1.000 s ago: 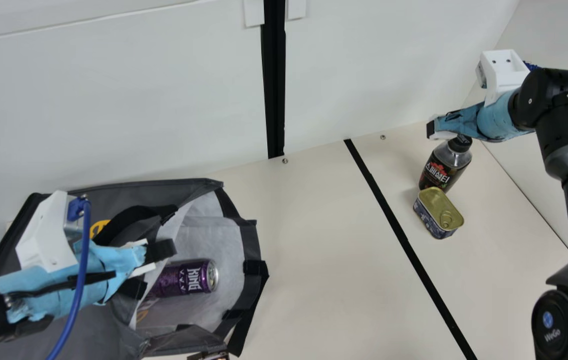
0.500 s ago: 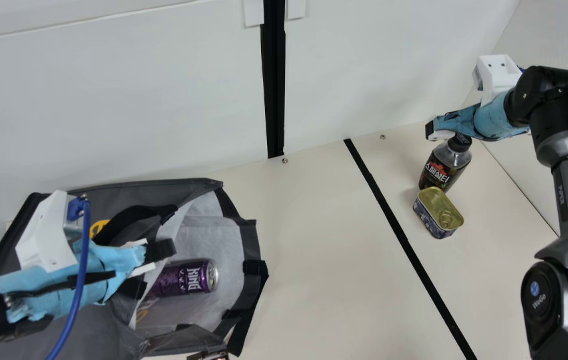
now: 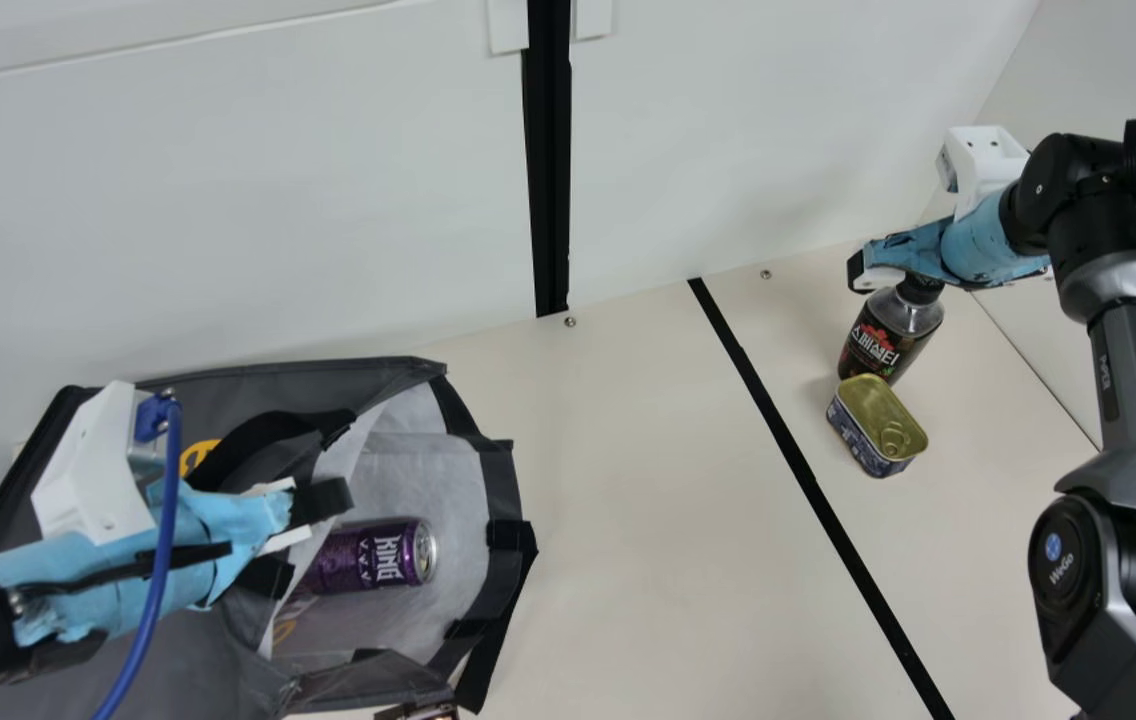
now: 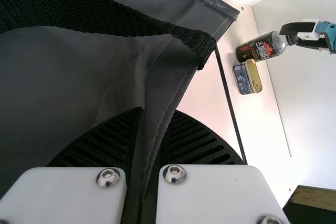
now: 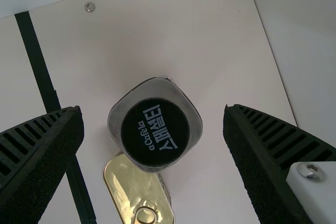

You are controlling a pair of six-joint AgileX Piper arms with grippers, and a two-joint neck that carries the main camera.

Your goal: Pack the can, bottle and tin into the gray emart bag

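right gripper (image 3: 863,272) open at the bottle (image 3: 888,340), left gripper (image 3: 323,500) clenched on the gray emart bag (image 3: 163,650)

at the upper right of the main view, the right gripper is at the cap of the upright bottle. the right wrist view shows its fingers spread wide, the cap between them with a gap on either side; it grasps nothing.

the tin (image 3: 878,425) sits flat just below the bottle in the main view, right of centre, its gold ring-pull lid facing up. whether tin and bottle touch, i cannot tell.

the gray emart bag fills much of the lower left, its mouth open toward the right of the frame. inside it, the purple can (image 3: 368,555) lies on its side, its top end toward the right. the left gripper has the bag's cloth pinched between its fingers, with a black handle (image 4: 105,17) crossing the upper left of the left wrist view.

a black line (image 3: 798,460) slants down the cream table (image 3: 648,520) between bag and tin.
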